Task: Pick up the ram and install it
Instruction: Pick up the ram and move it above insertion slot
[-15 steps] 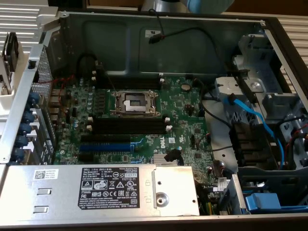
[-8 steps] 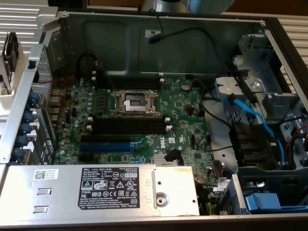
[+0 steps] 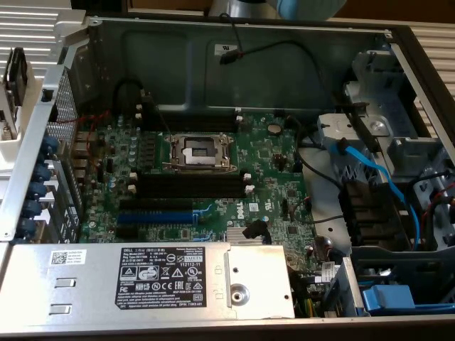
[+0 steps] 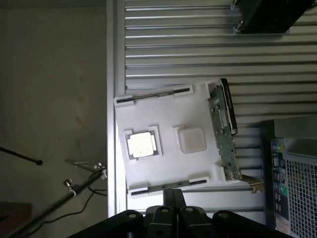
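end effector (image 4: pixel 173 196): fingers pressed together | pose: pointing straight down

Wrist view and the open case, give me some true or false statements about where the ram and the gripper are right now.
1. The ram lies on the white tray. True.
2. The gripper holds the ram. False: it is shut on nothing, at the tray's edge and apart from the ram.
3. A silver chip sits in a recess of the tray. True.
4. A ram stick stands in the black slots on the motherboard. False: in the exterior view the slots are empty.
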Controlling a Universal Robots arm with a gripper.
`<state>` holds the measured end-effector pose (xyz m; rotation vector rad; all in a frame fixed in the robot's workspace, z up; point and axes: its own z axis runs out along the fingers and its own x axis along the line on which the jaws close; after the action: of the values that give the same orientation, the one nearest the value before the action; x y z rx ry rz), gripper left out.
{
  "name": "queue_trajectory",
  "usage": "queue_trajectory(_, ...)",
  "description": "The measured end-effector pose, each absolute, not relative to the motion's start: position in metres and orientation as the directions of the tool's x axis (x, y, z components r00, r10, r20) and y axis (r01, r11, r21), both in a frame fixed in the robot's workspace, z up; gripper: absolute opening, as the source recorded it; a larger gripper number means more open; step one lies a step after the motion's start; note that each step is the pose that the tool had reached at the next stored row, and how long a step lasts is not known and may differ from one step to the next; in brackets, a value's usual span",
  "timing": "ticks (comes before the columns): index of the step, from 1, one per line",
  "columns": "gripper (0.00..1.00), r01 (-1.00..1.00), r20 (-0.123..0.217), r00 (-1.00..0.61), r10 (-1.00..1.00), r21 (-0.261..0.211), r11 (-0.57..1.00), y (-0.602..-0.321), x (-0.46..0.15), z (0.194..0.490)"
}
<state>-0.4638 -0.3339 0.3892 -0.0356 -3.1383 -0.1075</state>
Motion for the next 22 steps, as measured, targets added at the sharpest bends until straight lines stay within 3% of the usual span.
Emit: queue_trajectory(22, 0.10, -0.370, 0.002, -0.929, -0.371, 0.070, 0.926, -0.3339, -0.4637, 0.3891)
